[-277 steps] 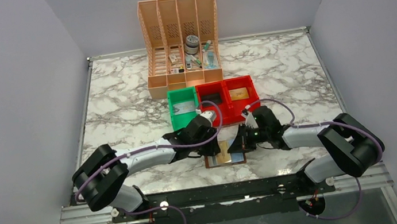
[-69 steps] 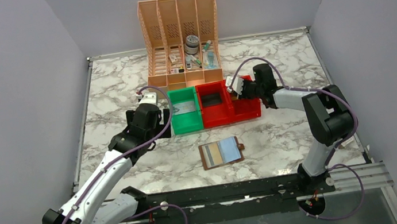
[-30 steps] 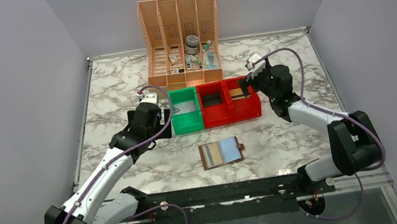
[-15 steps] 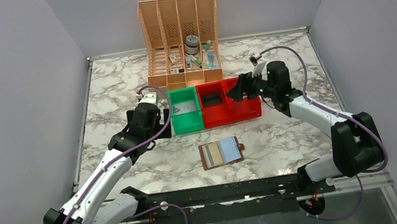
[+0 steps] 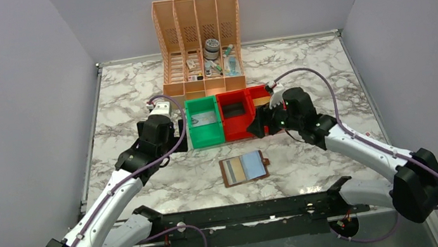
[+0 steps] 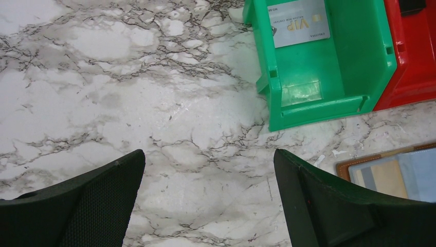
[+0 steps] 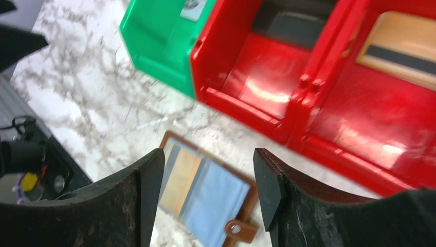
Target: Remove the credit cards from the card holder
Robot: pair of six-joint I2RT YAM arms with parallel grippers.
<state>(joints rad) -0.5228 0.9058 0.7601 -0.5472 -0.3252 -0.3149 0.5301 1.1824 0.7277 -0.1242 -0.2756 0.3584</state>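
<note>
The brown card holder [image 5: 245, 168] lies open on the marble, snap tab to the right. Credit cards sit in its slots: a tan one [image 5: 233, 171] and a pale blue one [image 5: 253, 165]. My right gripper [image 5: 255, 128] hovers open by the front of the red bins. In its wrist view the card holder [image 7: 205, 198] shows between and below the empty right gripper [image 7: 208, 167]. My left gripper [image 5: 174, 141] is wide open and empty, left of the green bin. In the left wrist view the left gripper [image 6: 208, 157] is over bare marble, the card holder's corner [image 6: 396, 172] at the right.
A green bin [image 5: 203, 122] holds a grey VIP card [image 6: 300, 23]. Two red bins [image 5: 252, 111] beside it hold a dark card [image 7: 298, 25] and a tan card [image 7: 406, 46]. A peach file organiser [image 5: 200, 46] with small items stands at the back.
My right arm has risen from the card holder to the front edge of the red bins, and its jaws have opened. The left arm has risen and moved left, away from the card holder, and its jaws have opened wide.
</note>
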